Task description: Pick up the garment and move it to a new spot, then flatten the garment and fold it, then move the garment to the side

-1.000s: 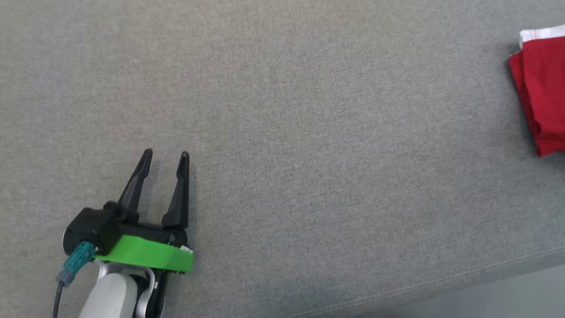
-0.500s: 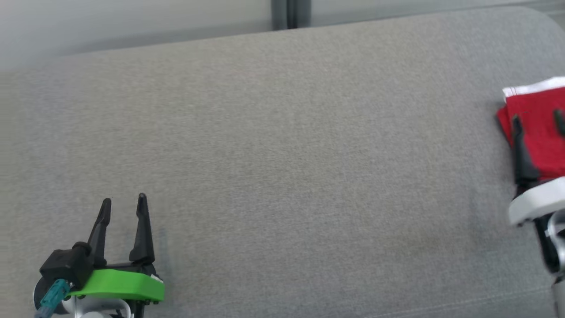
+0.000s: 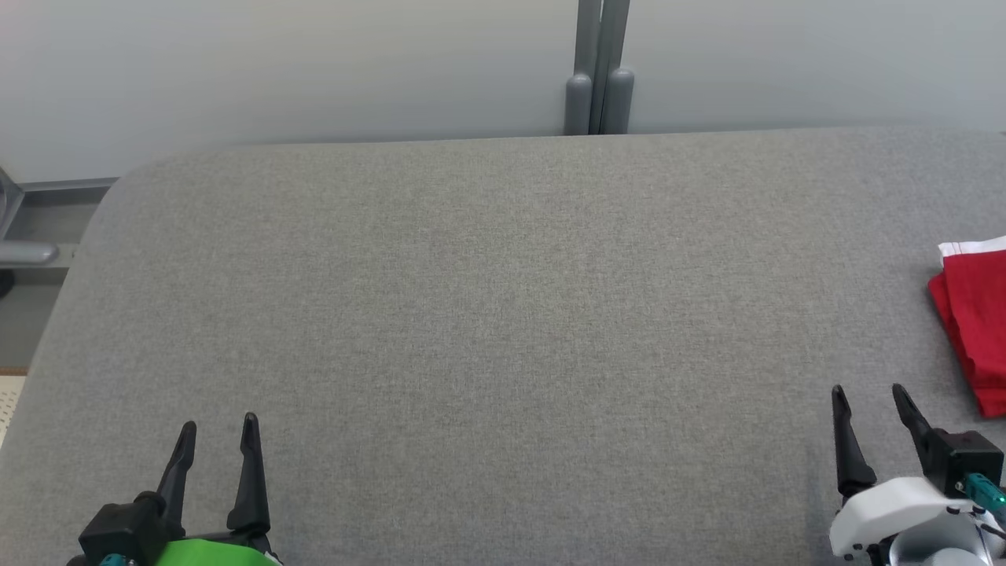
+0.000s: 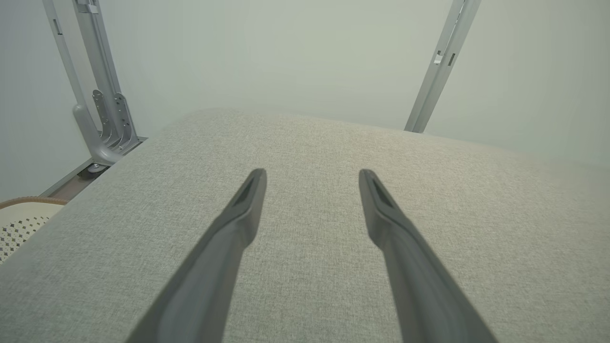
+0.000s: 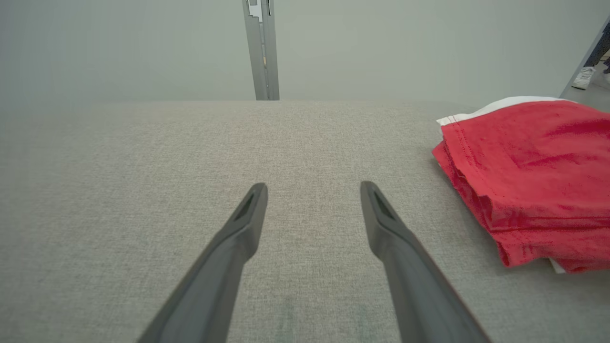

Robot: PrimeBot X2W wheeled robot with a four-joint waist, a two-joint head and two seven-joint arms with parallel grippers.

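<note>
The garment (image 3: 977, 322) is red with a white edge, folded into a compact stack at the right edge of the grey cushioned surface (image 3: 503, 314). The right wrist view has the garment (image 5: 529, 176) lying to the right of my fingers, apart from them. My right gripper (image 3: 868, 393) stands open at the lower right, a little left of and nearer than the garment, with nothing between its fingers (image 5: 238, 238). At the lower left my left gripper (image 3: 218, 424) is open over bare fabric, empty as well, its fingers (image 4: 238, 228) spread.
A pale wall with a grey metal post (image 3: 597, 71) runs behind the surface. Grey frame rails (image 4: 102, 95) stand off its far left corner, and a perforated cream basket (image 4: 19, 219) sits beside the left edge. A person's shoe (image 5: 584, 78) shows far right on the floor.
The head camera has tilted up, so the wall and far edge now show. My right gripper has drawn back from over the garment to the lower right, still open.
</note>
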